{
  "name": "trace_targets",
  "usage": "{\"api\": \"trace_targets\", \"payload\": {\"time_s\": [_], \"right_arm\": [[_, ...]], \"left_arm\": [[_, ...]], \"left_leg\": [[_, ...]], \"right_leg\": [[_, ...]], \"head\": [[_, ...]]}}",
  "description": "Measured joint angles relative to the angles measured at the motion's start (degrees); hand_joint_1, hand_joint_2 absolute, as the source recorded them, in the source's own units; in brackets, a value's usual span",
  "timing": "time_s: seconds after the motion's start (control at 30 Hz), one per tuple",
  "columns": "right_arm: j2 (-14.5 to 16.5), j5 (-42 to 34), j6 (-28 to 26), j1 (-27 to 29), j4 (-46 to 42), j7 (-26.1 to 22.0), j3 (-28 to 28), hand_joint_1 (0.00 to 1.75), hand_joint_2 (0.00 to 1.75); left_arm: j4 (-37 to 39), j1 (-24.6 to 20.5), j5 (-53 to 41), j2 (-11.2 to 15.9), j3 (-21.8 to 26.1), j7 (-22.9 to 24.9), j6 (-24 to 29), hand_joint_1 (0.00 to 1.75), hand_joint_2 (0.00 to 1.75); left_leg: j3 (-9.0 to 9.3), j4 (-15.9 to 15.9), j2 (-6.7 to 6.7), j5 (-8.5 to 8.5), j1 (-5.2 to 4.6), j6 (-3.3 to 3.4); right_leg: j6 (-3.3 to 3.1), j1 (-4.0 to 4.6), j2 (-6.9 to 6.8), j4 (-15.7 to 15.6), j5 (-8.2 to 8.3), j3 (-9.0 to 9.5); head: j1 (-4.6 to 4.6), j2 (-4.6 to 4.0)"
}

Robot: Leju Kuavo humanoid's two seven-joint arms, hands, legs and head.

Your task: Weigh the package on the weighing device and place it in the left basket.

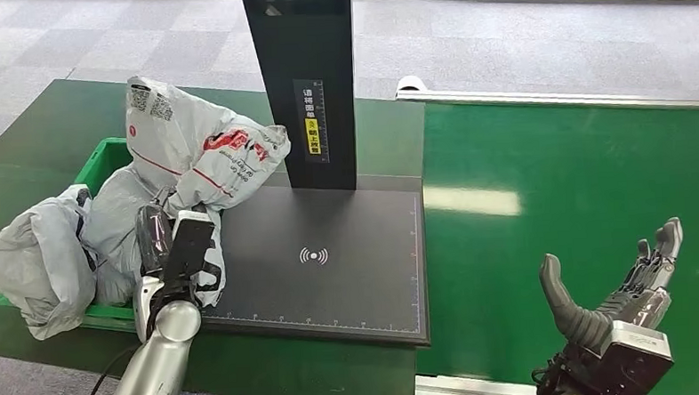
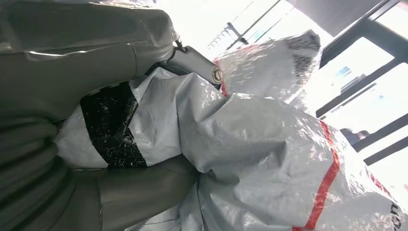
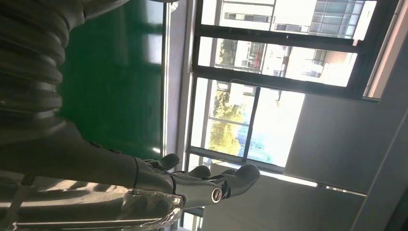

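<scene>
Over basket (image 1: 104,159), left robot hand (image 1: 175,250) gripping package (image 1: 202,155)

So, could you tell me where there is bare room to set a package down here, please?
The flat black weighing platform is bare from its black upright post to its front edge, and the green conveyor belt beyond the open right hand is bare. The green plastic basket is crowded with grey plastic packages, where the left hand sits.
</scene>
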Motion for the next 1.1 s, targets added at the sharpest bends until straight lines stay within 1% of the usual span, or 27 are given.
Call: {"api": "trace_targets", "payload": {"time_s": [0.07, 0.17, 0.33, 0.47, 0.53, 0.6, 0.73, 0.9, 1.0, 1.1], "right_arm": [[0.0, 0.08, 0.02, -0.27, 0.02, 0.02, -0.02, 0.0, 1.75], [0.0, 0.09, 0.02, -0.53, 0.07, 0.03, -0.05, 0.0, 1.75], [-0.01, 0.09, 0.02, -0.69, 0.08, 0.05, -0.1, 0.0, 1.75], [0.0, 0.1, -0.06, -0.99, 0.17, 0.27, -0.1, 0.0, 1.75], [0.0, 0.15, -0.17, -1.24, 0.33, 0.49, -0.1, 0.0, 1.75], [-0.01, 0.2, -0.3, -1.52, 0.57, 0.67, -0.1, 0.0, 1.75], [0.0, 0.22, -0.85, -2.15, 1.21, 0.73, -0.1, 0.0, 1.75], [0.0, 0.25, -1.27, -2.43, 1.89, 0.78, -0.1, 0.0, 1.75], [0.0, 0.25, -1.39, -2.43, 2.08, 0.78, -0.1, 0.0, 1.75], [0.0, 0.25, -1.42, -2.43, 2.16, 0.78, -0.1, 0.0, 1.75]], "left_arm": [[4.18, -1.58, -0.12, -0.01, 0.5, -0.15, 0.43, 1.71, 1.75], [8.35, -3.37, -0.17, -0.02, 0.94, -0.38, 0.62, 1.71, 1.75], [11.58, -4.93, -0.77, -0.1, 1.28, -0.05, 1.19, 1.75, 1.75], [14.85, -6.7, -3.35, -0.27, 2.19, 1.5, 4.42, 1.75, 1.75], [16.73, -7.74, -5.15, -0.45, 3.44, 1.36, 6.12, 1.75, 1.75], [17.78, -8.44, -7.71, -0.79, 5.68, 0.54, 6.79, 1.75, 1.75], [18.09, -9.47, -11.62, -2.27, 13.37, -3.05, 6.93, 1.75, 1.75], [17.66, -10.6, -11.75, -3.97, 22.03, -7.39, 6.97, 1.73, 1.75], [17.41, -11.11, -11.39, -4.51, 25.6, -8.25, 7.02, 1.73, 1.75], [17.31, -11.39, -11.34, -4.91, 27.53, -8.45, 7.08, 1.73, 1.75]], "left_leg": [[0.01, 0.0, 0.0, -0.01, 0.0, -0.01], [0.01, -0.01, -0.02, -0.01, 0.01, -0.01], [0.07, -0.01, -0.02, 0.0, 0.01, -0.02], [0.15, -0.02, 0.01, 0.0, 0.01, -0.02], [0.2, -0.02, 0.05, 0.0, 0.01, -0.02], [0.23, -0.02, 0.09, 0.0, 0.03, -0.02], [0.27, -0.02, 0.2, 0.0, 0.07, -0.03], [0.3, -0.04, 0.25, -0.01, 0.11, -0.04], [0.31, -0.04, 0.25, -0.01, 0.11, -0.04], [0.31, -0.05, 0.25, 0.0, 0.11, -0.05]], "right_leg": [[0.0, 0.0, 0.01, 0.0, 0.0, 0.0], [-0.01, 0.0, 0.0, 0.0, -0.01, 0.01], [-0.01, 0.01, 0.0, 0.0, -0.01, 0.09], [-0.01, 0.01, 0.02, 0.0, 0.0, 0.17], [-0.02, 0.01, 0.04, 0.0, 0.0, 0.21], [-0.04, 0.03, 0.08, 0.01, 0.02, 0.22], [-0.08, 0.08, 0.2, 0.02, 0.04, 0.22], [-0.09, 0.1, 0.25, 0.04, 0.04, 0.21], [-0.09, 0.11, 0.26, 0.04, 0.04, 0.21], [-0.09, 0.11, 0.26, 0.05, 0.04, 0.22]], "head": [[-0.01, 0.0], [0.0, 0.0], [0.01, 0.0], [0.01, 0.0], [0.01, 0.0], [0.01, 0.0], [0.0, 0.0], [0.0, 0.0], [-0.01, 0.0], [0.0, 0.0]]}}
